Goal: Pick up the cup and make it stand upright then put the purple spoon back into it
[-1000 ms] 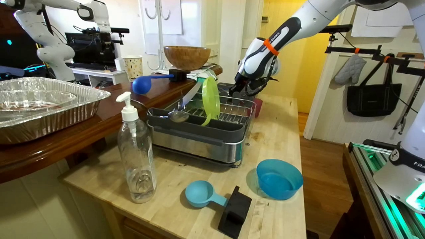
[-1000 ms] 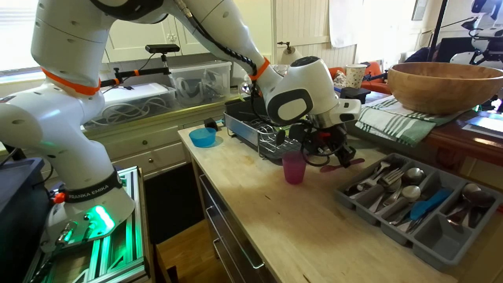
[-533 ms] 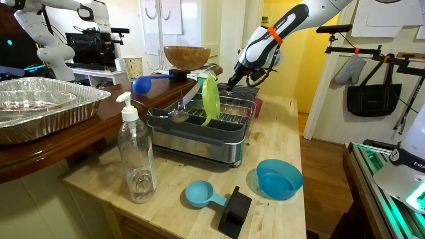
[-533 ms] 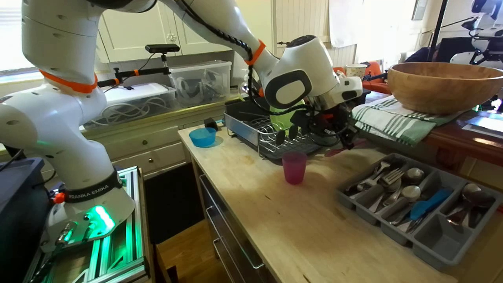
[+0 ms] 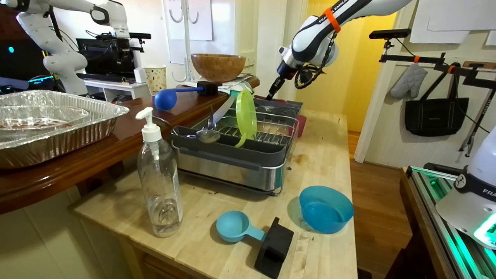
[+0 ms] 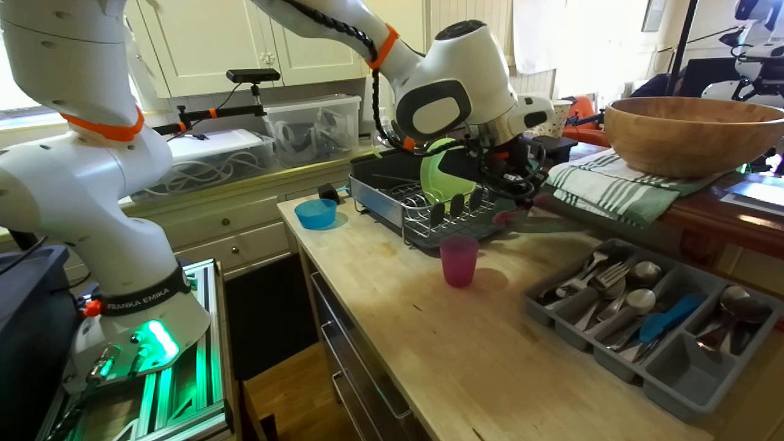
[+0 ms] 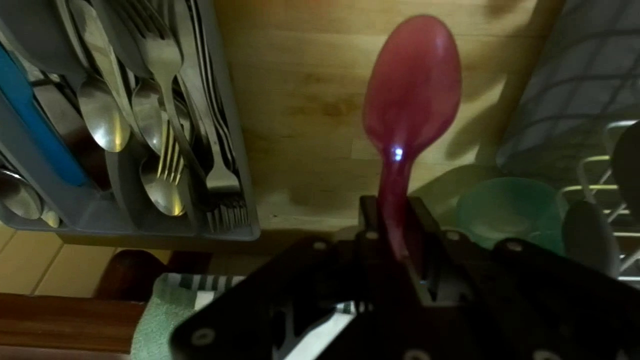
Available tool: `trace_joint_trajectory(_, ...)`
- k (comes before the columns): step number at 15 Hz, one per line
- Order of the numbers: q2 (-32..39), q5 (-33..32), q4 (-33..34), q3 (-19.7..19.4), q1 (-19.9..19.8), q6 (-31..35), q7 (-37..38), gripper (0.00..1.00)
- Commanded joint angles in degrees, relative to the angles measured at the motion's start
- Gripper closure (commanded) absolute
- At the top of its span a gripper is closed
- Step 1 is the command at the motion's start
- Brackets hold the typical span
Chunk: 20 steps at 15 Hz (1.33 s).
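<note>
The pink-purple cup [image 6: 459,262] stands upright on the wooden counter in an exterior view. It also shows in an exterior view [image 5: 300,126], partly hidden behind the dish rack. My gripper [image 7: 393,207] is shut on the handle of the purple spoon [image 7: 412,85], its bowl pointing away from the fingers. The gripper [image 6: 528,197] holds the spoon [image 6: 506,217] above the counter, behind and to the right of the cup in that view. In an exterior view the gripper [image 5: 269,96] is beyond the rack. The cup does not show in the wrist view.
The dish rack [image 6: 378,202] with a green plate [image 6: 442,174] stands close behind the cup. A grey cutlery tray [image 6: 658,373] lies to the right. A wooden bowl [image 6: 686,144] sits on the raised ledge. A blue bowl [image 5: 326,209], scoop [image 5: 233,226] and soap bottle [image 5: 161,190] stand at the counter's near end.
My gripper has risen from near the counter with the spoon in it. The spoon has moved up, and slightly left in an exterior view. The cup has not moved.
</note>
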Motion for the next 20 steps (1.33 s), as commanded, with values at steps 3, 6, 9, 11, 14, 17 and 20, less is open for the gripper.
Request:
trace_joint_trajectory(3,-5.82,3.97,-3.08,-4.14,2.66,-7.70,-12.37,0.96)
trace_joint_trajectory(6,-7.13,5.24,-3.57,-6.38,4.40,-9.84,-21.47,0.96)
trace_joint_trajectory(9,-8.01,5.28,-4.34,-9.30,6.91,-11.04,-29.87,0.96)
trace_joint_trajectory(11,-8.59,4.72,-4.89,-11.29,8.67,-11.99,-34.80,0.96)
trace_joint_trajectory(14,-9.74,3.50,-5.72,-14.14,11.16,-13.87,-41.73,0.96)
trace_joint_trajectory(17,-11.03,2.30,-6.03,-16.63,13.33,-16.15,-47.41,0.96)
trace_joint_trajectory(20,-12.32,-1.71,-6.13,-19.56,15.66,-19.52,-50.31,0.96)
